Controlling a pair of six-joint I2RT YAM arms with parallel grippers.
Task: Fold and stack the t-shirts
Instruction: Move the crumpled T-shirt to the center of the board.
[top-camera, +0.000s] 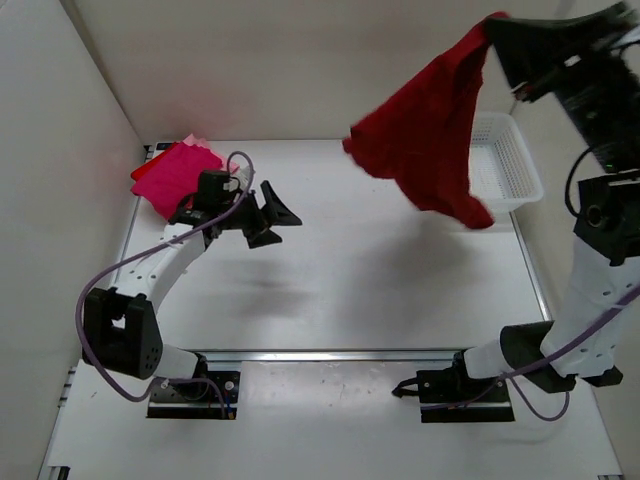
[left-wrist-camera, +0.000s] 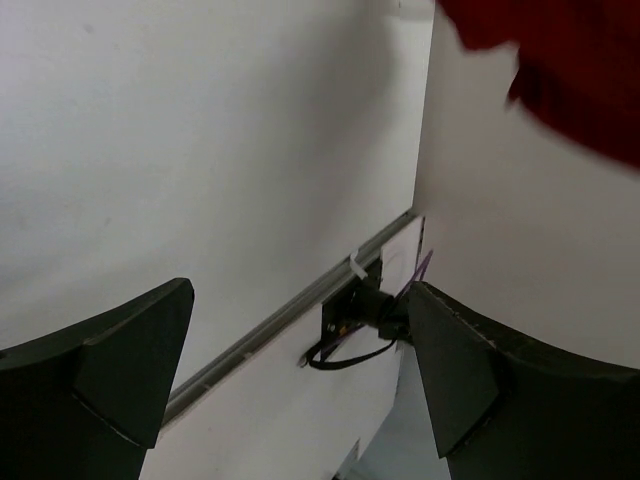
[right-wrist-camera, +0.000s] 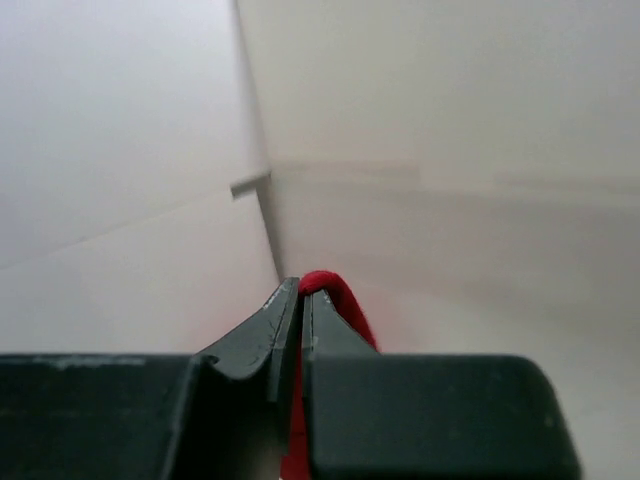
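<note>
A dark red t-shirt (top-camera: 430, 140) hangs in the air at the upper right, pinched at its top edge by my right gripper (top-camera: 492, 25), which is shut on it. In the right wrist view a red fold (right-wrist-camera: 335, 300) shows beside the closed jaws of that gripper (right-wrist-camera: 300, 290). A folded stack of t-shirts (top-camera: 172, 172), bright red over pink, lies at the table's far left corner. My left gripper (top-camera: 275, 215) stands open just right of that stack, nothing between its fingers (left-wrist-camera: 120, 370). The hanging t-shirt (left-wrist-camera: 570, 70) shows at the top right of the left wrist view.
A white lattice basket (top-camera: 505, 165) stands at the far right of the table, partly behind the hanging shirt. Walls close in on the left and at the back. A metal rail (top-camera: 340, 355) runs along the table's near edge, with the arm bases below it.
</note>
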